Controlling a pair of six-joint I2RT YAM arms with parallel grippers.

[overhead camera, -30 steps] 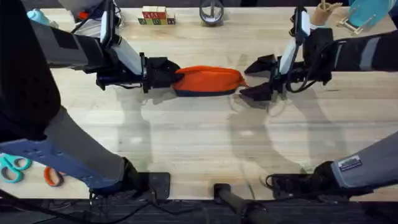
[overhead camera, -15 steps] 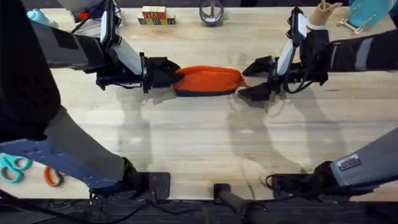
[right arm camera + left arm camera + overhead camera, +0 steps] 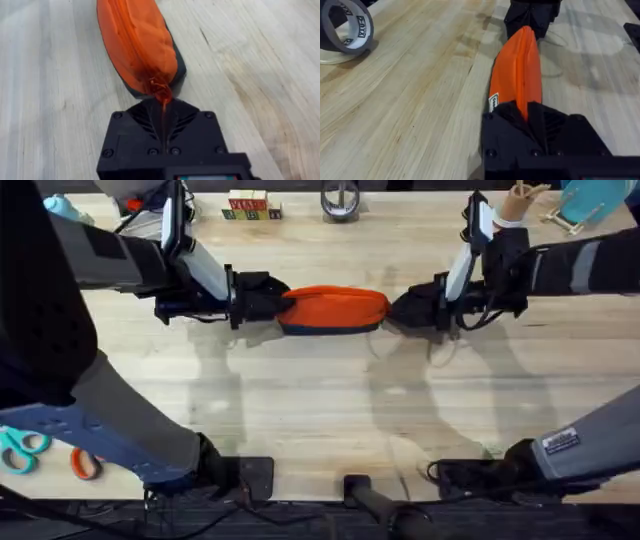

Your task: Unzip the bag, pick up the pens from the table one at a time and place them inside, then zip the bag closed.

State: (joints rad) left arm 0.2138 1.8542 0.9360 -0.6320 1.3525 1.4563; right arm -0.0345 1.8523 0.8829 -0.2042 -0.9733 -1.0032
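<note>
A: Right gripper [image 3: 405, 311], state?
B: Its black fingers are pressing together on the orange zipper pull [image 3: 161, 92] at the bag's right end, as the right wrist view is showing; nothing of a gap is showing between them.

A: Left gripper [image 3: 277, 304]?
B: It is clamping the opposite, left end of the bag [image 3: 335, 310], with orange fabric sitting pinched between its black fingers in the left wrist view.

A: Now the items, largest first.
B: Table [image 3: 320, 420]: light wooden planks, carrying everything listed. Bag: orange pouch with a dark base, lying lengthwise between the two grippers in the far middle of the table, its zipper seam running along the top ridge and looking closed along the visible length. Roll of grey tape [image 3: 347, 27]: standing near the far edge, well apart from the bag. Scissors [image 3: 22, 448]: teal handles lying at the near left corner, with an orange handle [image 3: 84, 464] just beside them. Lettered blocks [image 3: 250, 207]: sitting in a row at the far edge.

A: Pens?
B: I cannot tell where they are lying.
</note>
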